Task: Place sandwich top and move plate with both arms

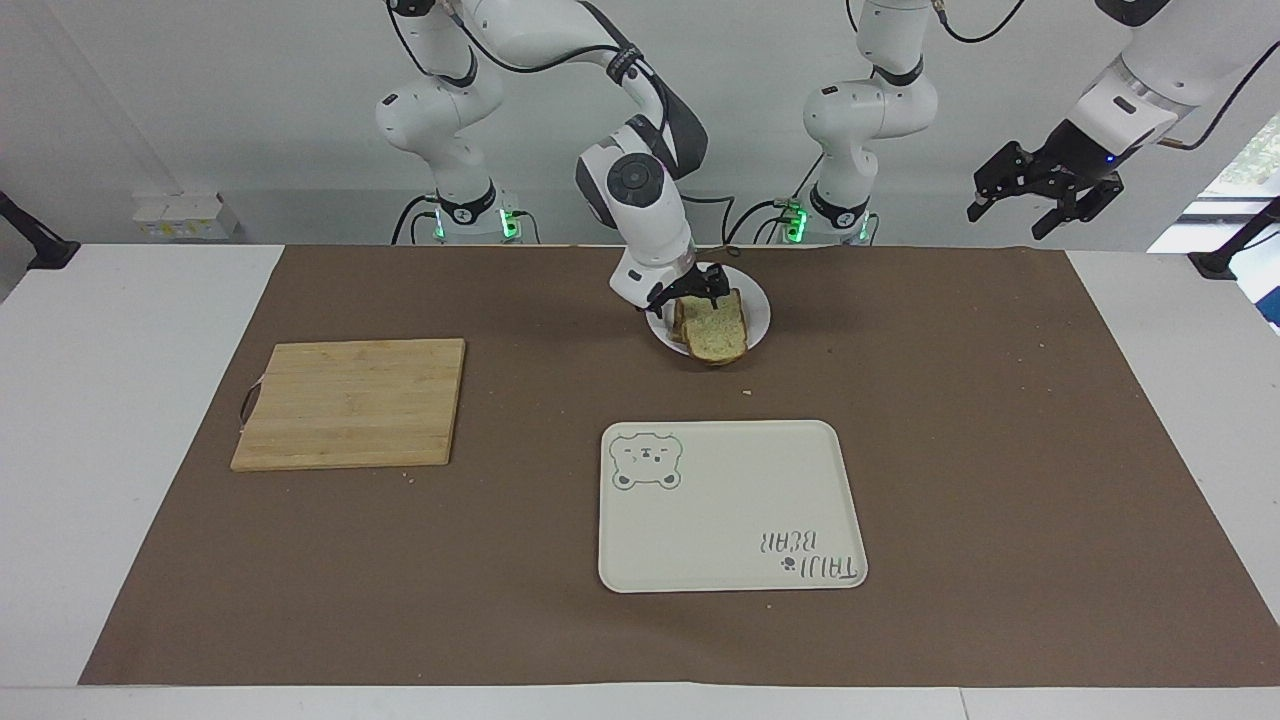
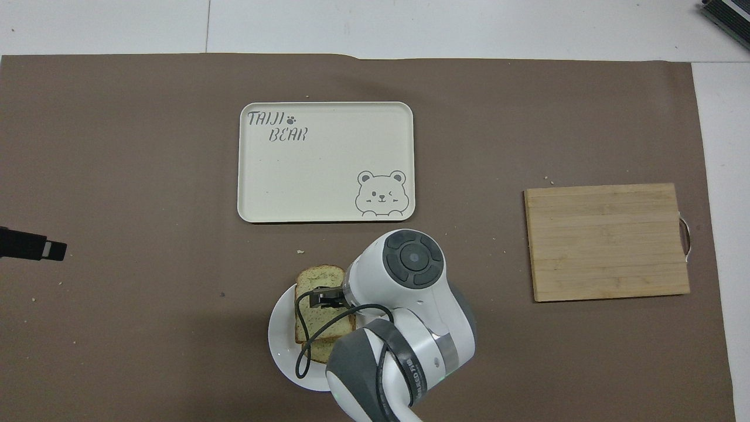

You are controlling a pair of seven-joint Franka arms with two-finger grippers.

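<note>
From the facing camera, the right gripper sits just above the sandwich top, fingers spread and holding nothing, so the slice looks placed on the stack on the plate. Best move is probably a straight lift so nothing drags it. The left gripper is moving high over its own end of the table, fingers spread. Overhead, the sandwich top runs lengthwise away from the robots, rounded end toward the tray, overhanging the plate.
</note>
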